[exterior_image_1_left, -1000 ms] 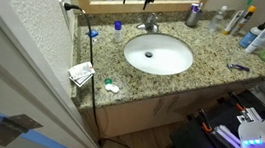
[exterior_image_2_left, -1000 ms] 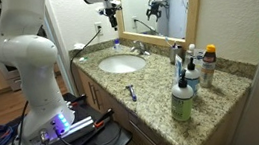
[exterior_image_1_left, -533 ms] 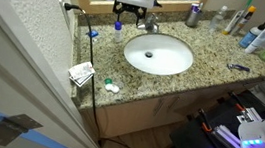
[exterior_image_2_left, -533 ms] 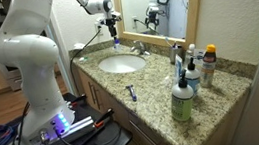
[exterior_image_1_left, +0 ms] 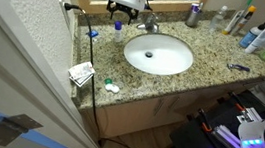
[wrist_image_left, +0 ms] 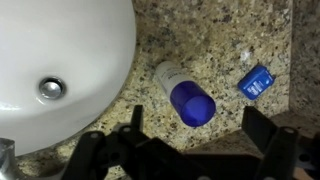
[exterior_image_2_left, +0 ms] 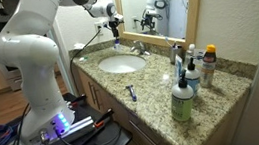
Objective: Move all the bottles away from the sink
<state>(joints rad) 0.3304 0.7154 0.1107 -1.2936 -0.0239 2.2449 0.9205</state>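
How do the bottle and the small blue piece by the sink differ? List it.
The bottle is bigger than the blue piece. The bottle is a round tube standing upright; the blue piece is flat and squarish. The bottle is white with a dark blue end; the blue piece is lighter blue throughout. The bottle lies nearer the sink than the blue piece. Both rest on the speckled counter.

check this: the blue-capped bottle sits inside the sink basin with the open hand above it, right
Not quite. The wrist view shows the blue-capped bottle on the granite counter beside the sink, not inside the basin. The open hand is above it, as you said.
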